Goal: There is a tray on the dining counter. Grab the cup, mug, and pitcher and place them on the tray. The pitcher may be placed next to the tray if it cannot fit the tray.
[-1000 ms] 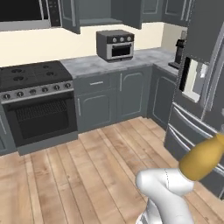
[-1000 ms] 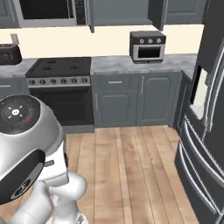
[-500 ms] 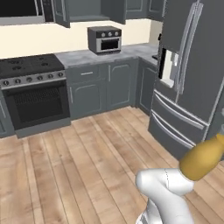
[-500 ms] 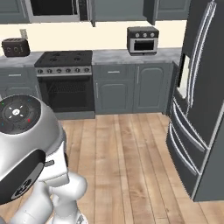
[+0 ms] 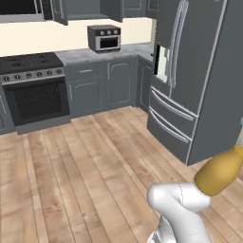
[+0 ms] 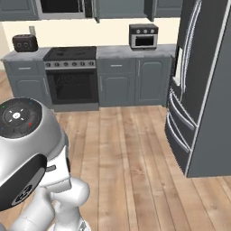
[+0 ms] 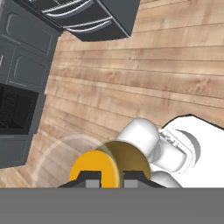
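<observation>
Pitcher: you have the mustard-yellow pitcher (image 5: 219,173) up in the air at the right edge of the left base view, tilted, its narrow end running out of the picture. Below it sits the arm's white elbow joint (image 5: 178,201).

Pitcher, hand view: you look almost straight along the pitcher (image 7: 110,166); it reads as a round yellow disc with a darker brown-yellow body behind it, low in the picture.

Gripper: your gripper (image 7: 110,180) has its two dark finger tips (image 7: 92,181) pressed against either side of the pitcher. Jaws drawn in close on it; it is gripped, clear of the floor.

Floor: light wooden floor (image 5: 80,175) lies under the pitcher; nothing carries it but the gripper.

Fridge: the tall dark grey fridge (image 5: 199,71) stands right of centre in the left base view, its lower drawers facing the open floor. In the right base view the fridge (image 6: 203,85) takes the right side.

Stove: the black stove (image 6: 72,74) with its oven door stands against the back wall, in the run of grey cabinets (image 6: 135,81).

Counter behind: a small toaster oven (image 5: 104,38) sits on the marble worktop right of the stove; a dark toaster (image 6: 25,43) sits at the left end of that worktop in the right base view.

Robot body: the rounded white and black wrist end of the arm looms at the lower left of the right base view.
</observation>
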Controlling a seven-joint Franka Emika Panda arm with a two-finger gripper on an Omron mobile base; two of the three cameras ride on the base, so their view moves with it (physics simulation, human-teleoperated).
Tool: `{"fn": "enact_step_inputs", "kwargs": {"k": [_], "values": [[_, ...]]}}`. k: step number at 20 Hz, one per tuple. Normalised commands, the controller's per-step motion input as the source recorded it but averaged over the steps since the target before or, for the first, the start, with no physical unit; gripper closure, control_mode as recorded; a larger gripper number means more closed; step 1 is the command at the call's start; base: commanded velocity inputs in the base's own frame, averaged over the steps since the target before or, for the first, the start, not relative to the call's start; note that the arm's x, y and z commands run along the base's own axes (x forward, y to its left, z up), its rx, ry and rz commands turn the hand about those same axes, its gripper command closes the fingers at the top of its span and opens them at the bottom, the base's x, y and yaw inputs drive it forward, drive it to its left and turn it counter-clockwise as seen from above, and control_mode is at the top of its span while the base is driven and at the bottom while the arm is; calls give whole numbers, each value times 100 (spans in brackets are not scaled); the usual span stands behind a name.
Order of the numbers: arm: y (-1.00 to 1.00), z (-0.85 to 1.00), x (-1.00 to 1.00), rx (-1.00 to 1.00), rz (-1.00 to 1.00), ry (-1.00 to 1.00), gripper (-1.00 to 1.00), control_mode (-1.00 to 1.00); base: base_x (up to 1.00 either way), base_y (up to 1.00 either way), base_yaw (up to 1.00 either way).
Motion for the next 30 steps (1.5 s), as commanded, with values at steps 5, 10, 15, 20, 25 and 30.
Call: {"fn": "enact_step_inputs", "kwargs": {"k": [5,10,15,20,25,30], "values": [[0,0,0,0,0,0,100,100,-100,-26,1],[0,0,0,0,0,0,100,100,-100,-36,1],[0,0,0,0,0,0,100,100,-100,-44,13],[0,0,0,0,0,0,100,100,-100,-40,40],[0,0,0,0,0,0,100,100,-100,-46,39],[0,0,0,0,0,0,100,100,-100,-49,28]]}}
